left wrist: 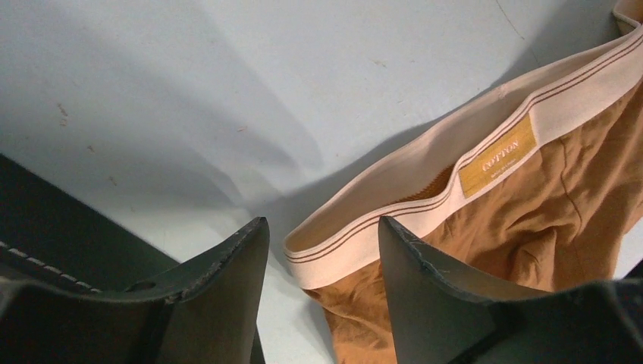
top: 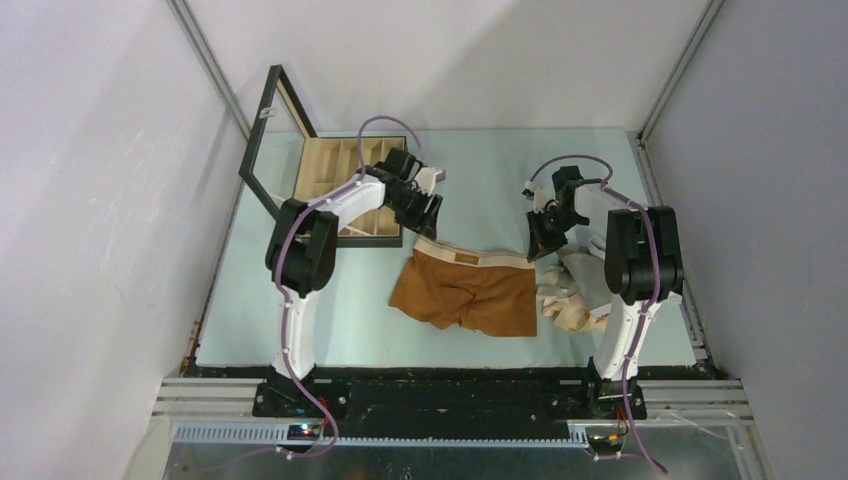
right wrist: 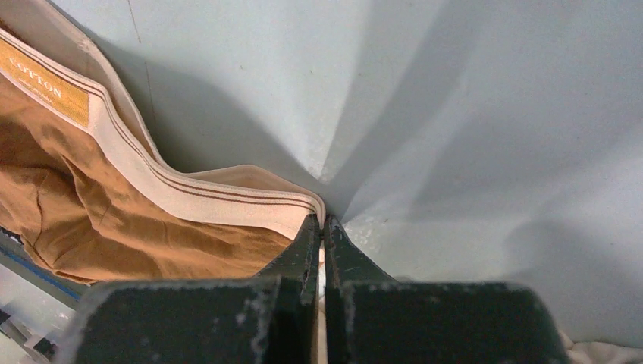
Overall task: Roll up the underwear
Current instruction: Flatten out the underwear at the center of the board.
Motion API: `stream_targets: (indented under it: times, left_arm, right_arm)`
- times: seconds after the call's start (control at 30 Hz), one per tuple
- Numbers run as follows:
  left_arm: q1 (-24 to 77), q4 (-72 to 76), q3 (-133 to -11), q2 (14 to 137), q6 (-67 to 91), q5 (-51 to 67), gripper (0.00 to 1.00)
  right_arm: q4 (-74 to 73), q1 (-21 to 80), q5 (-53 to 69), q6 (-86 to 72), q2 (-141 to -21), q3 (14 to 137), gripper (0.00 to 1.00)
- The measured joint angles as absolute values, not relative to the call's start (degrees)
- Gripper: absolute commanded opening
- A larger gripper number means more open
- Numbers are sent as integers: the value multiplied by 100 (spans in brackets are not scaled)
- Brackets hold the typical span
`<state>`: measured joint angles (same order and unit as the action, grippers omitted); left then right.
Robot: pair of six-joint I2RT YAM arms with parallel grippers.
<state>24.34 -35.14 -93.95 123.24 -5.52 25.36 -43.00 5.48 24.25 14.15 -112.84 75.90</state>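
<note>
Top external view first: the rust-brown underwear (top: 465, 292) lies spread flat in the middle of the pale blue table (top: 300, 320), with its cream waistband (top: 470, 260) along the far edge. The left pincer (top: 425, 212) hangs over the left end of that band. The right pincer (top: 540, 246) is down at the right end, where the corner of the band lifts toward it.

From the left wrist, the left pincer (left wrist: 322, 227) stands well apart, and its two dark fingers (left wrist: 235, 262) frame the looped end of the waistband (left wrist: 425, 186). I cannot tell whether either finger touches the cloth; nothing is gripped. A tan label (left wrist: 499, 156) reading COTTON is sewn on the band to the right of the fingers.

From the right wrist, the right pincer (right wrist: 324, 221) is pressed together. The other end of the waistband (right wrist: 227, 199) runs right into its tips, and a sliver of pale cloth shows in the seam between the fingers, so it looks pinched on the band's corner.

A heap of pale garments (top: 572, 295), beige and grey, sits just right of the brown pair, by the right arm. The wooden box (top: 340, 185) stands open at the far left, next to the left arm.
</note>
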Motion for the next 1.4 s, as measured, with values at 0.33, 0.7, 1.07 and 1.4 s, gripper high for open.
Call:
stream_targets:
  times: [0.33,0.7,1.07,1.4]
  left_arm:
    - [2414,-3503,-9196,12119,-486,1959,65]
    - [2134,-3533,-8886,11928,-392,2112,57]
    - [2163,-3592,-9164,12324,-395,2497,46]
    - [2163,-3693,-9463,12610,-445,3159,33]
  right_arm:
    - [-4311,419,2268,1483,-11240,7590,0]
    - [-4294,480,2222,1509,-11179,7588,0]
    - [-4296,526,2178,1516,-11131,7588,0]
    - [-4298,539,2137,1529,-11124,7581,0]
